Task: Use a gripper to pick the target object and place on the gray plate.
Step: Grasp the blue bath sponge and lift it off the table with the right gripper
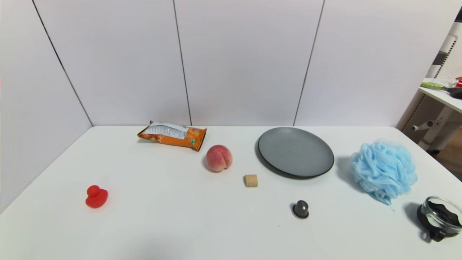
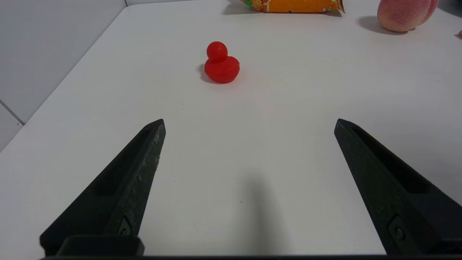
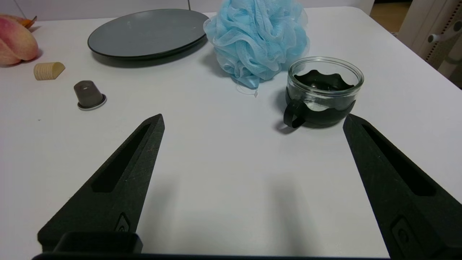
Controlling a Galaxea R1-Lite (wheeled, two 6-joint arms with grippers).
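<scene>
The light blue mesh bath pouf [image 1: 384, 170] sits on the white table at the right, just right of the round gray plate [image 1: 296, 151]. The pouf [image 3: 258, 38] and the plate [image 3: 148, 32] also show in the right wrist view. My right gripper [image 3: 252, 121] is open and empty, low over the table's near right part, well short of the pouf. My left gripper [image 2: 249, 122] is open and empty over the near left part, short of a red toy duck [image 2: 221, 63]. Neither gripper shows in the head view.
A glass cup with a black sleeve [image 1: 441, 216] stands near the front right, close to the pouf. A dark capsule [image 1: 300, 209], a cork piece [image 1: 251, 180], a peach [image 1: 218, 157], an orange snack bag [image 1: 172, 135] and the red duck [image 1: 96, 196] lie across the table.
</scene>
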